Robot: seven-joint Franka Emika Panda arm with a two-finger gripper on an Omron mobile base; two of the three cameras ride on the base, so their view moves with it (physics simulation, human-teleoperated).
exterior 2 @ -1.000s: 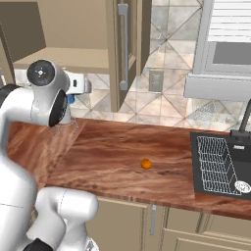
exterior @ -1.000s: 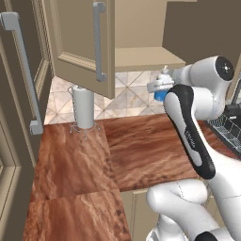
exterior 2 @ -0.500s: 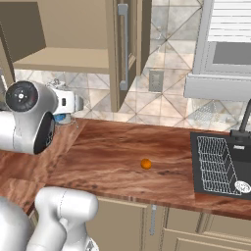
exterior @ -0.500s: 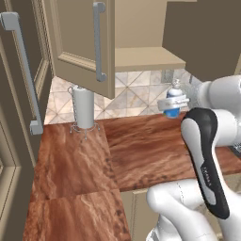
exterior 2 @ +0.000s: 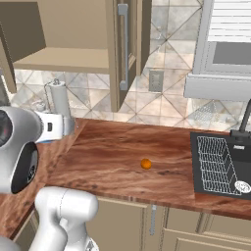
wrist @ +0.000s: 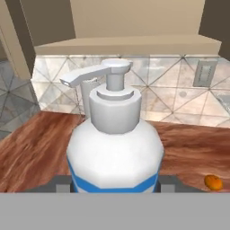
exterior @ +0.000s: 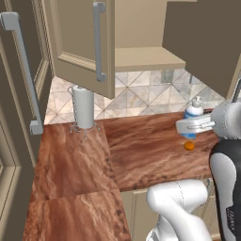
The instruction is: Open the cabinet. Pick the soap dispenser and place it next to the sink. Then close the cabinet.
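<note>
A: A wood-grain counter (exterior: 141, 150) runs under the open cabinet (exterior: 84, 42); the right base view adds the sink (exterior 2: 220, 164) at right.

B: The end effector (exterior: 190, 126) is clamped on the soap dispenser (wrist: 114, 152), mid-right in the left base view above the orange ball (exterior: 189, 146).

A: The bottle stands upright in the hand view, spout toward upper left.

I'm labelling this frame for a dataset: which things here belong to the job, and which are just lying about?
Part of the job:
- soap dispenser, held in the gripper above the counter
- cabinet, doors open
- sink, at the counter's far end

Just lying about:
- orange ball on the counter
- paper towel roll by the wall
</note>
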